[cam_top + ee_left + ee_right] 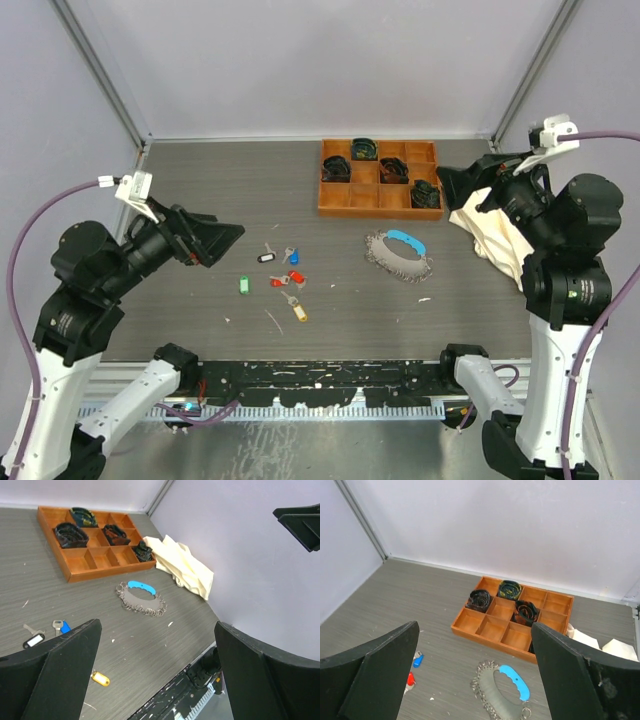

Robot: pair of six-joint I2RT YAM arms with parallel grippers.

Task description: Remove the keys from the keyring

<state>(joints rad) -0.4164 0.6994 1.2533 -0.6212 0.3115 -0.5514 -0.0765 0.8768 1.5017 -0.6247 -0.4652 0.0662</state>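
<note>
Top external: keys [283, 280] loose near keyring [398, 255]; left end effector [228, 236], right end effector [447, 185] spread

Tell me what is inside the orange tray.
Four dark coiled bundles sit in separate compartments of the orange tray; the other compartments show bare wood. Anything beneath the bundles is covered.

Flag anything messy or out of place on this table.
The keys lie scattered loose, left of the keyring. A cream cloth sits crumpled at the right edge beside the orange tray. White flecks dot the table.
</note>
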